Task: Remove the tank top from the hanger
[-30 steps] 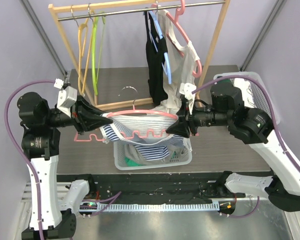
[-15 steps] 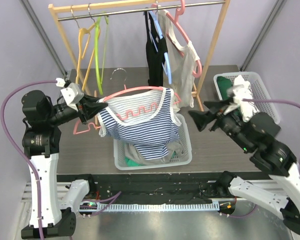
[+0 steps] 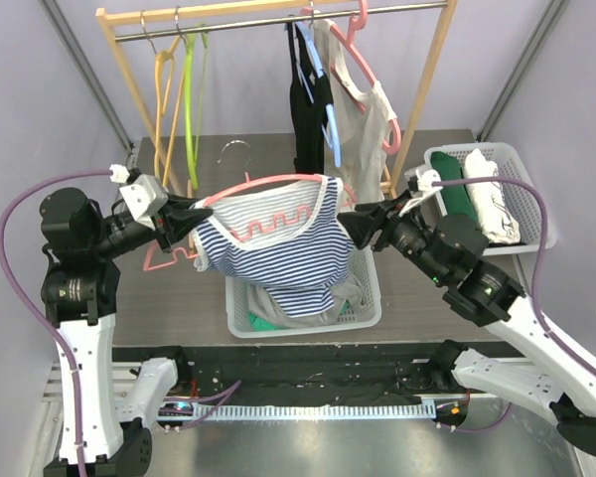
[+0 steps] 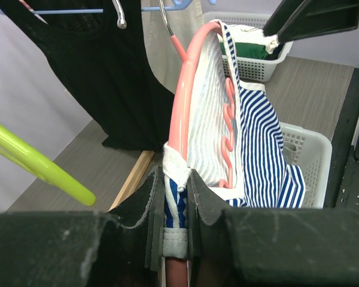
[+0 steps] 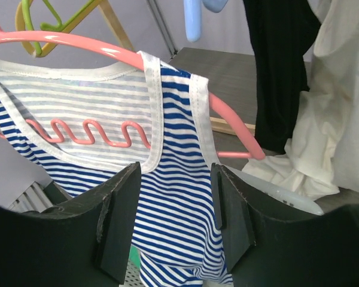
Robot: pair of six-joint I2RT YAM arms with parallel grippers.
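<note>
Pinching one end of the pink plastic hanger with the wavy lower bar (image 3: 268, 182), the left gripper (image 3: 184, 221) is clamped tight. The left wrist view shows the white-edged strap of the blue-and-white striped tank top (image 3: 278, 248) caught between its jaws along with the pink arm. The top hangs on that hanger in mid-air at the middle of the overhead view, both straps over the arc.

At 3 o'clock of the garment, the right gripper (image 3: 363, 227) has its fingers spread and holds nothing. In its own camera the near strap lies just ahead of the gap.

The main risk, in my judgement, is that trapped strap: a pull from the right side would stretch the fabric against the left jaws or drag the hanger out of them. The wavy bar could also snag the hem. A wide swing could hook the dark and cream garments hanging at 12 o'clock.

At 6 o'clock below the top, the white slatted plastic basket (image 3: 303, 326) holds crumpled grey and green clothes. At 2 o'clock, a second white basket (image 3: 477, 148) holds folded green and white cloth.
</note>
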